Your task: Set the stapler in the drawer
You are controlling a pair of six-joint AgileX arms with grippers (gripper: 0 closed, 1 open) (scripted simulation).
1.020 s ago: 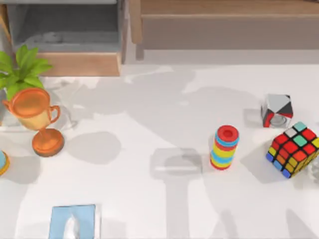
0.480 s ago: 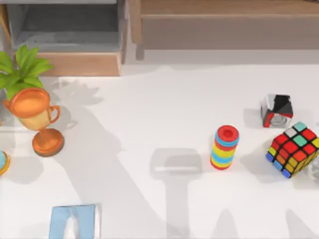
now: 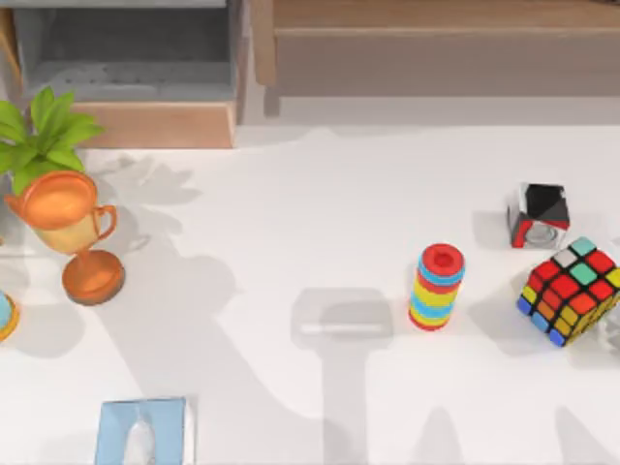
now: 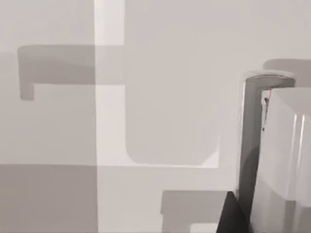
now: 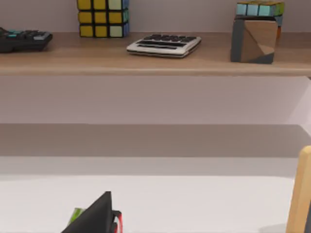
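Note:
The stapler [image 3: 341, 327] cannot be made out; the faint, pale bar on the white table, left of the striped ring stack [image 3: 437, 287], is a lit gap in an arm's shadow. The arm casts the soft square shadow around it. The drawer [image 3: 155, 124] stands open at the back left, its grey floor showing behind the light tan front panel. Arm shadows fall across the left and middle of the table.
An orange trophy [image 3: 68, 228] and a green plant [image 3: 44, 136] stand before the drawer. A colour cube [image 3: 572, 289] and a black-red-white cube [image 3: 539, 215] sit right. The light-blue tissue box [image 3: 142, 431] is at the front left. The long wooden unit [image 3: 436, 48] spans the back.
The broad shadow that lay over the table's middle has swung to the left side. The things on the table have not moved.

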